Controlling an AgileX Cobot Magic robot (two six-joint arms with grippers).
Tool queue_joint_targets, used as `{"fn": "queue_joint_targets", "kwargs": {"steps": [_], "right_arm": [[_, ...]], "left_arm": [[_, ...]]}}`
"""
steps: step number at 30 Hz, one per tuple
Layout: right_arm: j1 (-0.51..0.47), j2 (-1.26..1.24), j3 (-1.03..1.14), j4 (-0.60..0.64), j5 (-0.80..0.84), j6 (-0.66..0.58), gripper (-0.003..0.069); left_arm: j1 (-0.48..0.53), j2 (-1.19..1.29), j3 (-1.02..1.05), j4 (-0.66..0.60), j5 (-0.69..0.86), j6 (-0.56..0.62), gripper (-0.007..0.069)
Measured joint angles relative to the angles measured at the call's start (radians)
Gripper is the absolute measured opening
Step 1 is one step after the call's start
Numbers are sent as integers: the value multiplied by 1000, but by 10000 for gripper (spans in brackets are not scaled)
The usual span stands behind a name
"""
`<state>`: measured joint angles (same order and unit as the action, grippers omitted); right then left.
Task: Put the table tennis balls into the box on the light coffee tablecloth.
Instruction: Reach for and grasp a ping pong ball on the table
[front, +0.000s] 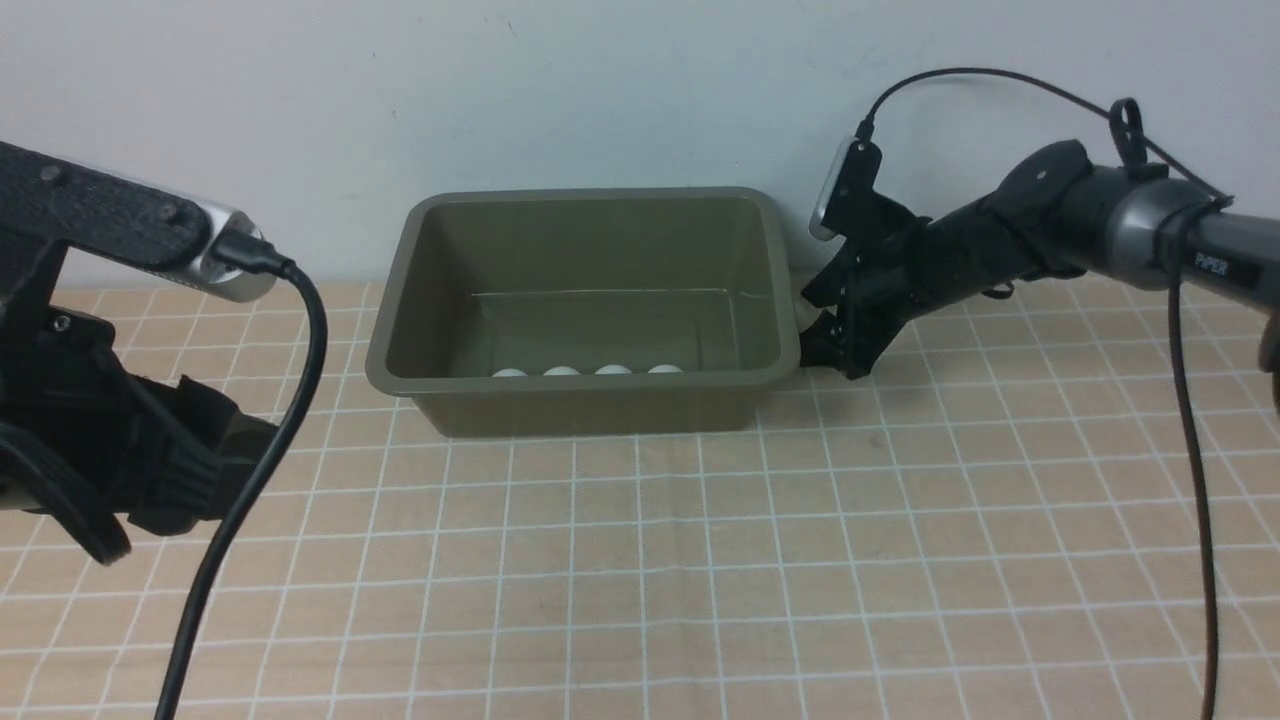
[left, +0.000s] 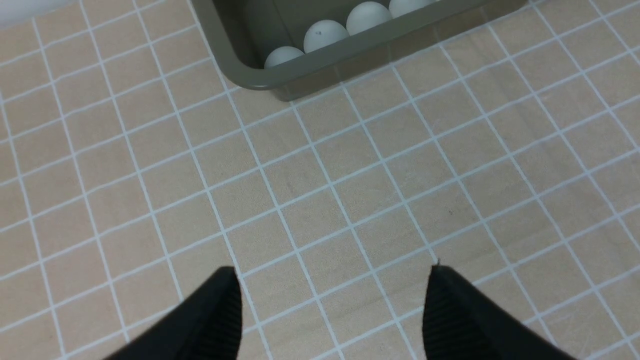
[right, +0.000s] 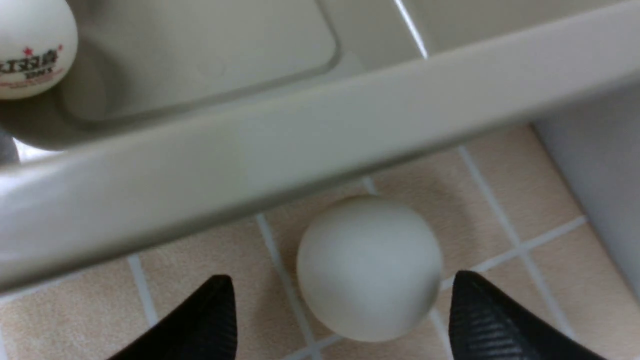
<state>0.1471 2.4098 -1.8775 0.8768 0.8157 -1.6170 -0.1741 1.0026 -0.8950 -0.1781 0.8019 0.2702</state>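
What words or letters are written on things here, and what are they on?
"PIPER": white letters on the right arm.
Red star and dark print on a ball inside the box: too blurred to read.
Tiny dark mark on another ball: too small to read.

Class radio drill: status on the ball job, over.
Left jaws open, empty. Right jaws open astride ball beside box. Four balls visible inside. Rim crowds it.

The right end effector (right: 341, 275) holds its fingers (right: 200, 325) spread wide around a white table tennis ball (right: 369, 265) on the checked tablecloth (right: 190, 260), just outside the box (right: 300, 145) rim. A second ball (right: 30, 50), red-printed, lies inside.
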Motion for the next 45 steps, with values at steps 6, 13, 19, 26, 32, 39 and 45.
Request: {"fn": "queue_joint_targets", "kwargs": {"steps": [6, 13, 19, 26, 32, 39, 45], "right_arm": [[0, 25, 0, 61, 0, -35, 518], [0, 25, 0, 148, -23, -92, 461], [0, 25, 0, 152, -61, -94, 324], [0, 25, 0, 152, -70, -86, 323], [0, 25, 0, 152, -93, -86, 323], [-5, 17, 0, 144, -109, -73, 323], [-39, -47, 0, 109, -66, -28, 323]], "left_arm": [[0, 0, 0, 0, 0, 2, 404], [0, 0, 0, 0, 0, 3, 404], [0, 0, 0, 0, 0, 2, 404], [0, 0, 0, 0, 0, 2, 404], [0, 0, 0, 1, 0, 2, 404], [0, 0, 0, 1, 0, 2, 404], [0, 0, 0, 1, -4, 3, 404]]}}
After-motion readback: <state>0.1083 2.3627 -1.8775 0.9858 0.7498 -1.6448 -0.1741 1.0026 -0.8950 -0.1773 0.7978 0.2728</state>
